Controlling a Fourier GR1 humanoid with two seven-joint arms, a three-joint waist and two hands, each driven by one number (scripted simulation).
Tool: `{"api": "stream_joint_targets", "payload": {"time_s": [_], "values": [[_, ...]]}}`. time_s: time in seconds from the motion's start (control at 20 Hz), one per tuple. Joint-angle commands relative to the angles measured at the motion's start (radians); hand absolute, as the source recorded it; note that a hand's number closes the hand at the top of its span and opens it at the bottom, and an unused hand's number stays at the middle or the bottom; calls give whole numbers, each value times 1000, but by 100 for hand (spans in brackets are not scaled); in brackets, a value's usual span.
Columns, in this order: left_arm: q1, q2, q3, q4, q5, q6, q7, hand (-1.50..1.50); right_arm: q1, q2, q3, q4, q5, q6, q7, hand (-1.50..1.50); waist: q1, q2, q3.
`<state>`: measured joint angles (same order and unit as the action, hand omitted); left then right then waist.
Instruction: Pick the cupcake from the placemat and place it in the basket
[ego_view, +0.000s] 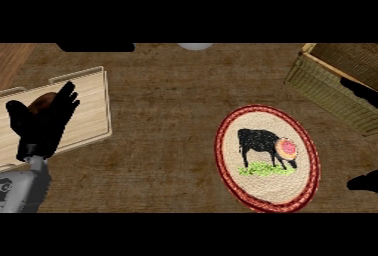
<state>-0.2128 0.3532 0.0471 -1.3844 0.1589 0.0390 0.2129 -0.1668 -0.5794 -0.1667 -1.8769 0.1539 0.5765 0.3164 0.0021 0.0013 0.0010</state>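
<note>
While the left hand (43, 121) rests w/ fingers straight and spread near the counter's left edge, over a pale wooden tray (87, 107), the cupcake (286, 147) sits on the oval placemat (266, 158), right of center. Basket (330, 84) fills the top right corner. Bare counter (162, 150) lies btwn tray and placemat. Right hand (365, 182) barely shows at the right edge; fingers can't be told.

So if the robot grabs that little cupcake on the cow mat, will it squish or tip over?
Probably easy to lift: the cupcake looks small beside the placemat. Its pink top may be soft icing, so a squeeze could squish it. It looks low and round, so it seems unlikely to tip.
</note>
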Motion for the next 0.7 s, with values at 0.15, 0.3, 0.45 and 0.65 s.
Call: {"api": "stream_joint_targets", "payload": {"time_s": [0.15, 0.3, 0.45, 0.65], "values": [[-29, 10, 32, 45, 3, -43, -1, 0, -14, 175, 112, 171, 184, -171, -194, -150, 2, 1, -1], [-24, -17, 48, 98, -12, -50, -61, 0, -19, 201, 134, 242, 250, -201, -229, -150, -1, 1, -1], [0, -28, 29, -13, -30, -37, 0, 0, 4, 184, 147, 245, 290, -167, -195, -150, -1, -1, -1], [-13, -39, 41, 55, -49, -50, -33, 0, -97, 186, 149, 429, 331, -166, -261, -150, 2, 0, -1]]}}
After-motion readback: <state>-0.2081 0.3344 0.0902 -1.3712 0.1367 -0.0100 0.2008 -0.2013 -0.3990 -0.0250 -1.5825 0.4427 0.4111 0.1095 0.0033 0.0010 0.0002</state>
